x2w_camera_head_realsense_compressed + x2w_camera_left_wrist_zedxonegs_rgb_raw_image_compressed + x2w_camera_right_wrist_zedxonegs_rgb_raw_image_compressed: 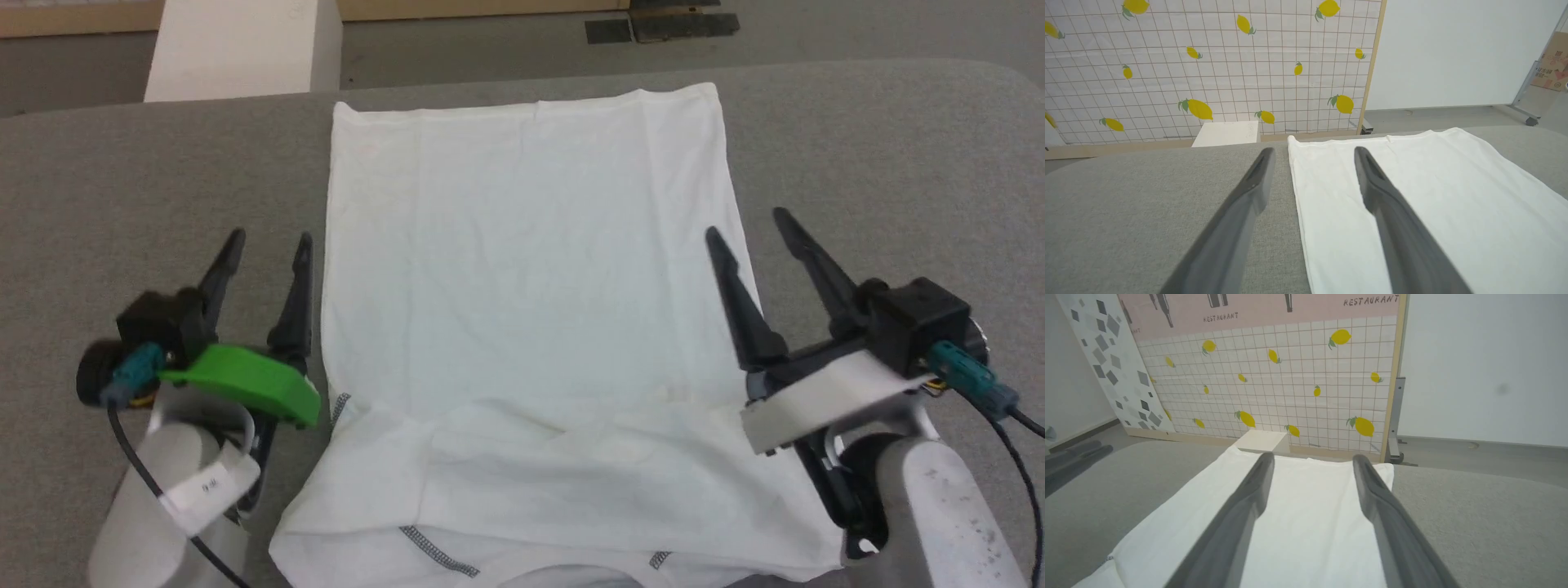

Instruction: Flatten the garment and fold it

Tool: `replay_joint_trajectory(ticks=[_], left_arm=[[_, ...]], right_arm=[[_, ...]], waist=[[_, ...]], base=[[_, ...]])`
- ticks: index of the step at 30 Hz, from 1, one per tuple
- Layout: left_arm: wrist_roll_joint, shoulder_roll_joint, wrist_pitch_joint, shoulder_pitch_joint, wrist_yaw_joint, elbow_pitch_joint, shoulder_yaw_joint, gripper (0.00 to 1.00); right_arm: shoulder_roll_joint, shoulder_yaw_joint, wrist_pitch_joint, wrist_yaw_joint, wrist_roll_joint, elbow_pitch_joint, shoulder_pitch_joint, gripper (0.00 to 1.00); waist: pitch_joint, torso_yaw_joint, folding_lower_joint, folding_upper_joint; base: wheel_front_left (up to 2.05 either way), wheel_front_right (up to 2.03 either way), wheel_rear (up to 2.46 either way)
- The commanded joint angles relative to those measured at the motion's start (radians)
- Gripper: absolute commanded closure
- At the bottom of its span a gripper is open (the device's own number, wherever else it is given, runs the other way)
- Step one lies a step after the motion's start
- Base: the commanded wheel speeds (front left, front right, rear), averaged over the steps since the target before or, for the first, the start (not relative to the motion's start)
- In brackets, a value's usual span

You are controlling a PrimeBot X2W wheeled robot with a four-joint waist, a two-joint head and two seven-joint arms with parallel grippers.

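The garment [522, 269], a white shirt, lies flat on the grey table [882, 163] as a long rectangle, its sleeves folded in over the near part, where grey zigzag stitching shows. My left gripper [269, 241] stands open just off the garment's left edge, nothing between its fingers. My right gripper [751, 224] is open over the right edge, also empty. In the left wrist view the garment [1433, 196] runs under the right finger [1392, 220]. Through the right wrist camera, the garment [1306, 522] lies beneath both fingers.
A white rectangular box [237, 49] stands on the floor beyond the table's far left edge. A lemon-patterned grid panel [1208, 65] and a white wall [1453, 49] rise behind. Grey table surface extends on both sides of the garment.
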Motion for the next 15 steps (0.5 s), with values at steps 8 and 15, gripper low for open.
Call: replay_joint_trajectory(ticks=[8,15], left_arm=[[-0.027,0.13,0.157,-0.292,-0.019,0.071,-0.023,0.0],[-0.107,0.205,0.367,-0.523,-0.01,0.198,0.029,0.0]], right_arm=[[0.001,-0.133,-0.053,-0.001,-0.031,-0.032,0.05,0.0],[0.001,-0.144,-0.081,-0.001,0.014,-0.025,0.027,0.0]], waist=[[0.182,-0.124,0.0,0.0],[0.314,-0.202,0.0,0.0]], base=[[0.0,0.0,0.0],[0.0,0.0,0.0]])
